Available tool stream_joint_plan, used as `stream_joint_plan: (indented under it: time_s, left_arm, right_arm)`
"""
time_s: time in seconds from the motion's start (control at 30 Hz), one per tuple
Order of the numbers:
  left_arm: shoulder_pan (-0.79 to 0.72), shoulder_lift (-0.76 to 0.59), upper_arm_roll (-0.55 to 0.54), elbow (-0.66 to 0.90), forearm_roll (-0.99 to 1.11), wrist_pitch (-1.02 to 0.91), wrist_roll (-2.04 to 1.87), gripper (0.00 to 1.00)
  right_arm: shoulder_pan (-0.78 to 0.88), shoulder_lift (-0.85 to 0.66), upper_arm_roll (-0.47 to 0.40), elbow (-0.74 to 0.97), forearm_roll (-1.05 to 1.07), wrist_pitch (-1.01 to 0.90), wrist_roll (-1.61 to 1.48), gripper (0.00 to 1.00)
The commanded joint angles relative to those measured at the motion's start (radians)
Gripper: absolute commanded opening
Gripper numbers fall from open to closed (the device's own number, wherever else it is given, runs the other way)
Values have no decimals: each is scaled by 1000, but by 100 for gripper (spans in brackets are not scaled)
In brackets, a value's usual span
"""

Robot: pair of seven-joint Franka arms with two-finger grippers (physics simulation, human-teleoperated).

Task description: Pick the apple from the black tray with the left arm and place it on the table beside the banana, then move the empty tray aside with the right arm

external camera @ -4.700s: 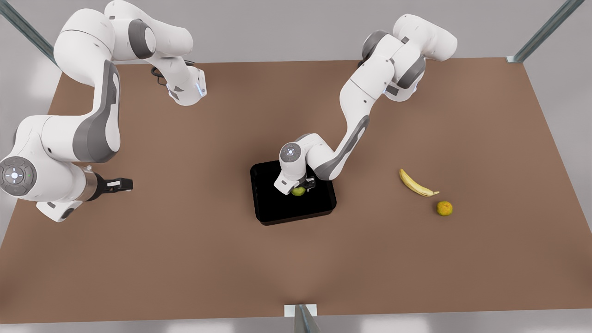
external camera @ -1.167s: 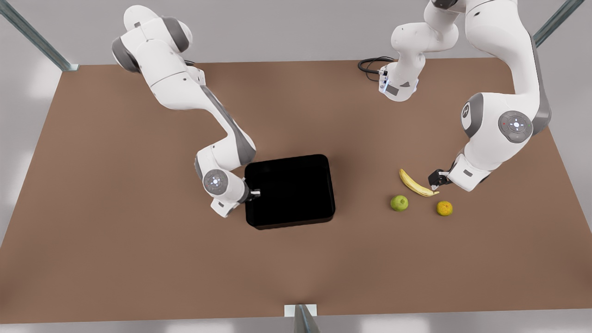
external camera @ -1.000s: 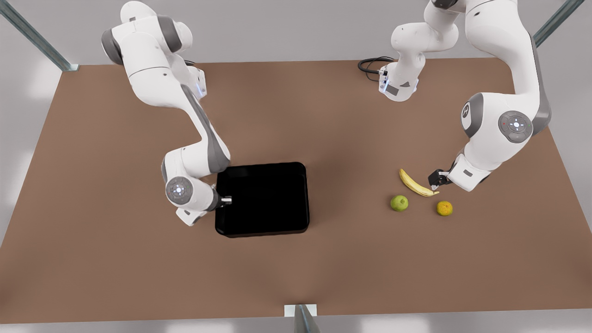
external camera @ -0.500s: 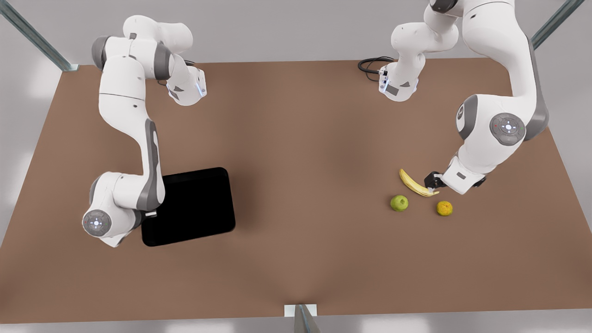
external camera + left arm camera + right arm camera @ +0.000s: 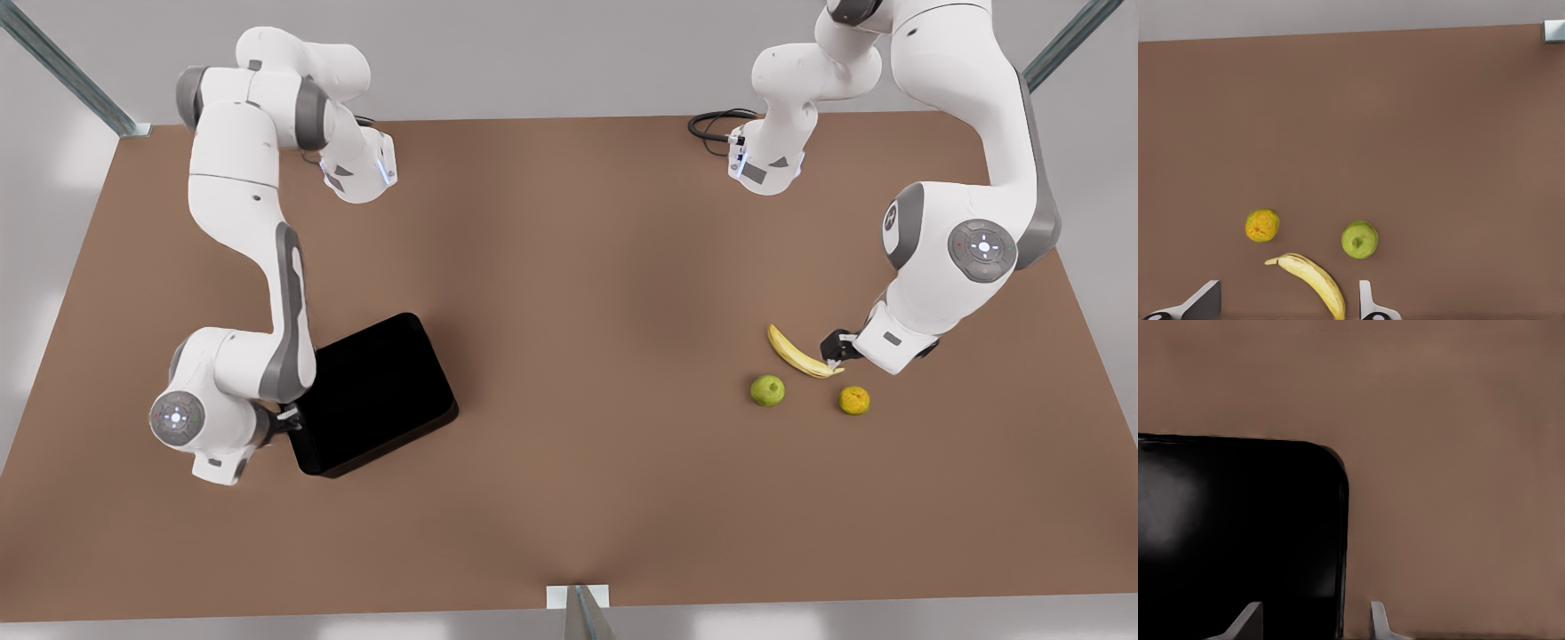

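The yellow-green apple (image 5: 767, 390) (image 5: 1359, 239) rests on the brown table (image 5: 569, 267), just in front of the banana (image 5: 800, 354) (image 5: 1313, 280). My left gripper (image 5: 834, 351) (image 5: 1289, 287) hovers open over the banana's dark tip, holding nothing. The black tray (image 5: 373, 396) (image 5: 1238, 533) lies empty and skewed at the front view's left. My right gripper (image 5: 286, 418) (image 5: 1313, 613) is open at the tray's near-left edge. Its fingers straddle the rim, one over the tray floor and one outside.
A small orange fruit (image 5: 854, 400) (image 5: 1262, 225) sits to the right of the apple in the front view. Both arm bases (image 5: 356, 169) stand at the table's far edge, with a black cable (image 5: 711, 124) by the right one. A metal bracket (image 5: 578, 597) marks the near edge.
The apple went from the tray to the table beside the banana. The right arm dragged the tray to the front view's left, and in the last half second it turned. The left arm moved from the tray to over the banana.
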Motion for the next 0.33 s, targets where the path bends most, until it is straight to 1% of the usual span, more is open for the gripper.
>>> stream_joint_plan:
  time_s: [0.0,0.03,0.07,0.13,0.3]
  left_arm:
    - [0,-1,0,1,1,-2,-2,100]
    - [0,-1,0,1,1,-2,-2,100]
    - [0,-1,0,1,1,-2,-2,100]
    - [0,-1,0,1,1,-2,-2,100]
    - [-1,-1,0,1,1,-2,-2,100]
  right_arm:
    - [2,-107,5,3,32,-199,-190,100]
    - [3,-137,11,46,14,-282,-150,100]
    - [10,-150,39,107,-31,-368,-89,100]
    - [5,-221,151,113,-153,-388,2,100]
    - [3,-222,154,113,-153,-390,15,100]
